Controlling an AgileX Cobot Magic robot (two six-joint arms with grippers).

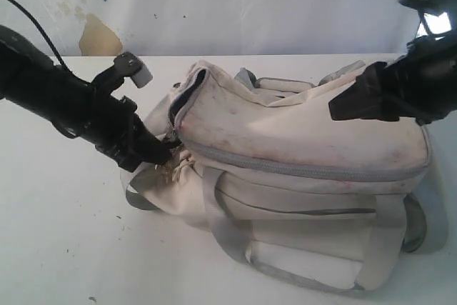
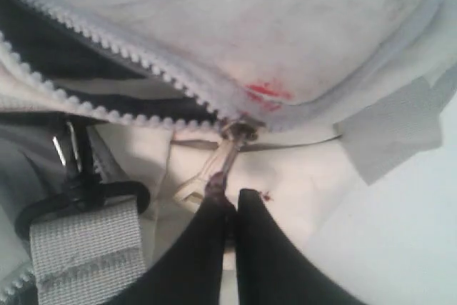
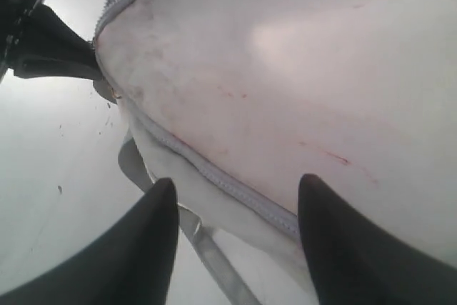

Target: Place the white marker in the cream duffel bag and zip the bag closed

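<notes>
The cream duffel bag (image 1: 300,141) lies on the white table, its stained top flap (image 3: 285,69) facing up. Its main zipper stands open at the left end, showing dark lining (image 2: 71,69), and is closed along the front. My left gripper (image 1: 166,149) is at that left end, shut (image 2: 232,201) on the metal zipper pull (image 2: 225,158) just below the slider. My right gripper (image 1: 335,108) hovers over the bag's top right, open (image 3: 237,183), with nothing between its fingers. The white marker is out of view.
A black clip (image 2: 78,176) on a grey webbing strap (image 2: 86,248) hangs beside the zipper end. Grey carry straps (image 1: 235,241) trail over the bag's front onto the table (image 1: 64,233). A white wall (image 1: 214,5) closes the back.
</notes>
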